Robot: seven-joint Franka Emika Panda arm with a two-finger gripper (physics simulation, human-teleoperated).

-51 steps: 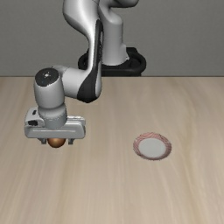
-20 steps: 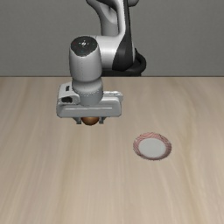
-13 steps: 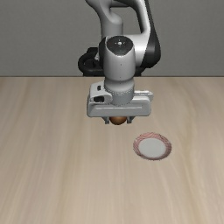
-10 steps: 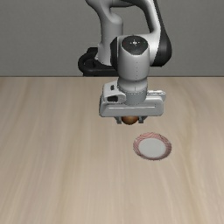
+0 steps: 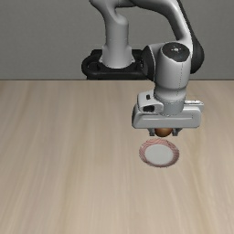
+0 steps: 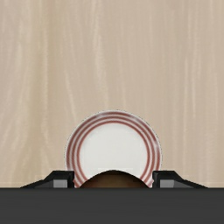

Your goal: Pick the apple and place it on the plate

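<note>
Apple (image 6: 112, 180) (mostly hidden) in gripper (image 5: 162, 133), near plate (image 5: 146, 152).

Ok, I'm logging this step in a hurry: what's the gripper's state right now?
Gripper: shut on the small reddish-brown round apple, held near the white, red-rimmed round plate.

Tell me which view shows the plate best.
Wrist view: it looks straight down on the plate, striped rim plain, only the apple and fingertips covering one edge. The exterior view shows it slanted, beneath the gripper.
</note>
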